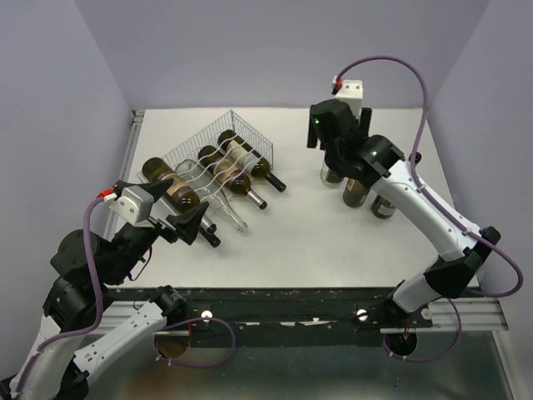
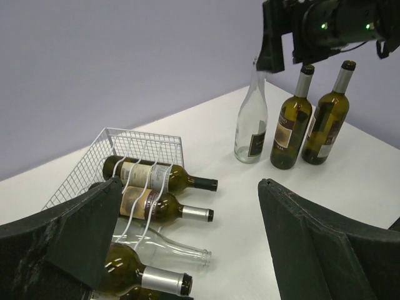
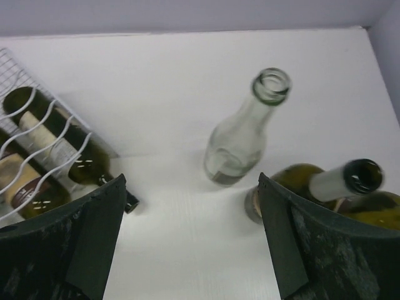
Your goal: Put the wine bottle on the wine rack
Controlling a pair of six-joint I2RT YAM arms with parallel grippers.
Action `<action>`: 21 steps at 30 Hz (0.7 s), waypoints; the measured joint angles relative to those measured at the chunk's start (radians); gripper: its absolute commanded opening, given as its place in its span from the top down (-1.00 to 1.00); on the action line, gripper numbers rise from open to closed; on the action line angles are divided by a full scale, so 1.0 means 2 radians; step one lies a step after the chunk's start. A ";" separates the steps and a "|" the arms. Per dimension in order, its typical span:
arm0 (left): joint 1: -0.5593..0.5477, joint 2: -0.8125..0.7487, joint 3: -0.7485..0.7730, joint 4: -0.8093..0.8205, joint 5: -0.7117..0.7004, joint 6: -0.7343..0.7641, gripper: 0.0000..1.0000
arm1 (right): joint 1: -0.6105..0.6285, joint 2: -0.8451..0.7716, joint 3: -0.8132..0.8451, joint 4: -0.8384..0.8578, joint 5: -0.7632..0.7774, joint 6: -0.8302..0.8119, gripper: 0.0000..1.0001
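Your right jaws are spread wide, empty, and hang just above the clear wine bottle (image 3: 240, 140). It stands upright on the white surface (image 1: 308, 225), well apart from the wine rack (image 1: 250, 137). Two green bottles (image 2: 290, 128) stand just beside it, with dark labels and a bit of gold, but the print's too small to read. Left jaws gape open too, gripping nothing, near the rack's front end. Five bottles (image 2: 150, 175) already lie in the rack, and their pale labels are unreadable too.
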 measured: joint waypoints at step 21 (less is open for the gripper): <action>0.000 0.001 -0.021 0.019 0.018 0.007 -0.98 | -0.176 -0.035 -0.095 -0.069 -0.031 0.065 -0.46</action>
